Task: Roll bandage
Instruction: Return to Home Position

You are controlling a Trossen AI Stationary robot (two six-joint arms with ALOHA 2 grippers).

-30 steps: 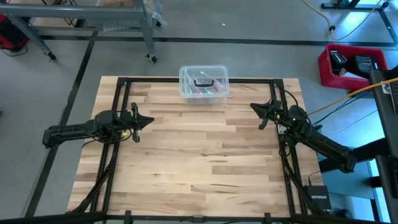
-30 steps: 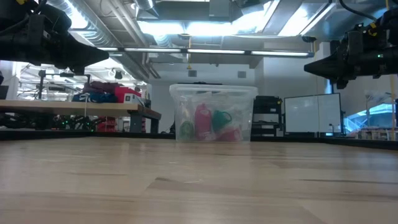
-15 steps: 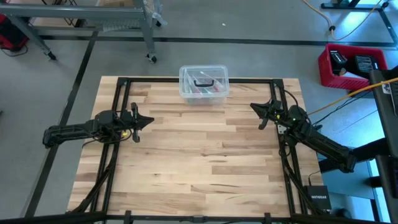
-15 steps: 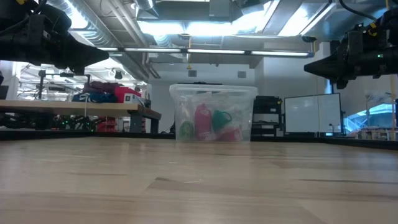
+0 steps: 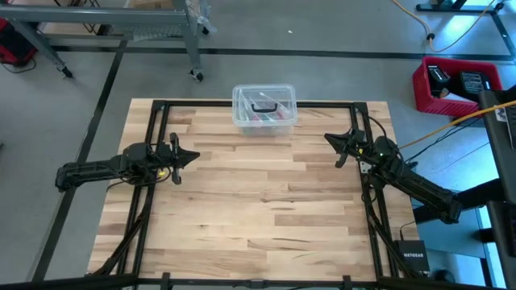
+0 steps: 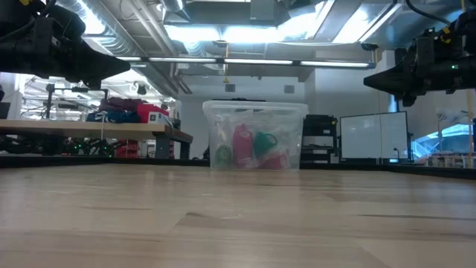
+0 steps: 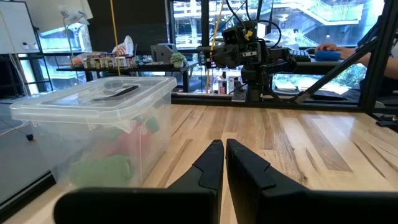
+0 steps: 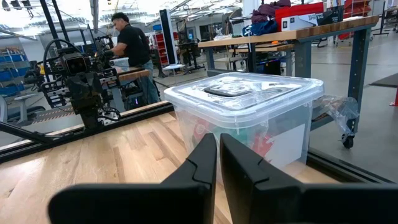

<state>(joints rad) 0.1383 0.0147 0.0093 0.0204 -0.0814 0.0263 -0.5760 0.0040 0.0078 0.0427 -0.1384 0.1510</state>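
Right now the bandage (image 6: 265, 143) is out of my reach. I read it as the teal-green wad inside the clear plastic tub (image 5: 264, 111), lying against some pink-red items (image 6: 242, 145). A paler green lump sits lower in the tub towards 9 o'clock, and I cannot say what that one is. The tub stands at 12 o'clock on the desk (image 5: 258, 217), right at the far edge, with its lid (image 5: 264, 97) on.

My left hand (image 5: 190, 155) hangs over the desk at 9 o'clock, well apart from the tub. Its fingers (image 7: 211, 165) are pressed almost together and pinch nothing. My right hand (image 5: 330, 140) hangs at 3 o'clock, also clear of the tub, and its fingers (image 8: 202, 163) are drawn together on nothing too.

Judging by this layout, the rolling and packing are done, and the arms are already parked.

If I had to handle the bandage again, I would expect it to weigh almost nothing and to give under the lightest squeeze. It is soft, stretchy cloth with no stiffness of its own. I would pinch it across the middle of the roll, over all the layers. Taking it by a loose end would likely pull it open into a strip. A hard squeeze would only flatten it, so a gentle one should do. The lid would have to come off first, and the smooth, light tub would probably slide unless the other hand steadies it.
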